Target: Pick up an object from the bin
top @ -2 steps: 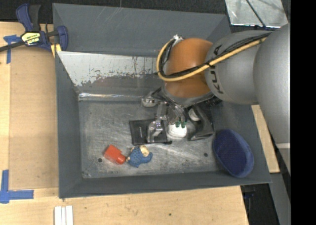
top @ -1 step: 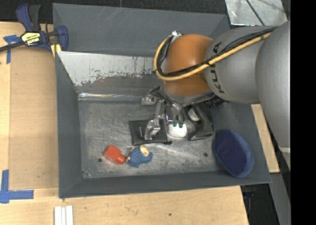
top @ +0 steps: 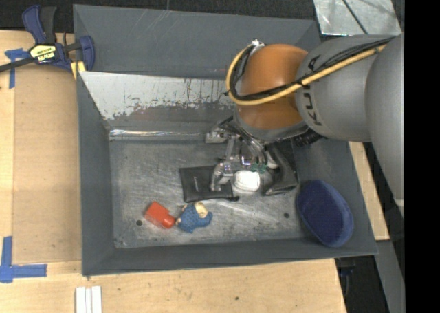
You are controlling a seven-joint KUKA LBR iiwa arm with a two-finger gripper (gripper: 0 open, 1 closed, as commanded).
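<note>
Claw [top: 230,175] hung over black pad [top: 196,182]; couldn't tell if open/closed. White lump [top: 246,181] at pad's rt edge; red block [top: 158,214], blue toy [top: 193,219] just below.

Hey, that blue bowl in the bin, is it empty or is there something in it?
Empty. The blue bowl, resting against the right wall of the bin, shows only its own dark blue inside, with nothing lying in it.

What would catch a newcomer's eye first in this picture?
The grey arm with its orange cover reaches in from the right, its claw over a flat black thing mid-bin. Next come a red block and blue toy at bottom left, and a dark blue bowl at right.
</note>
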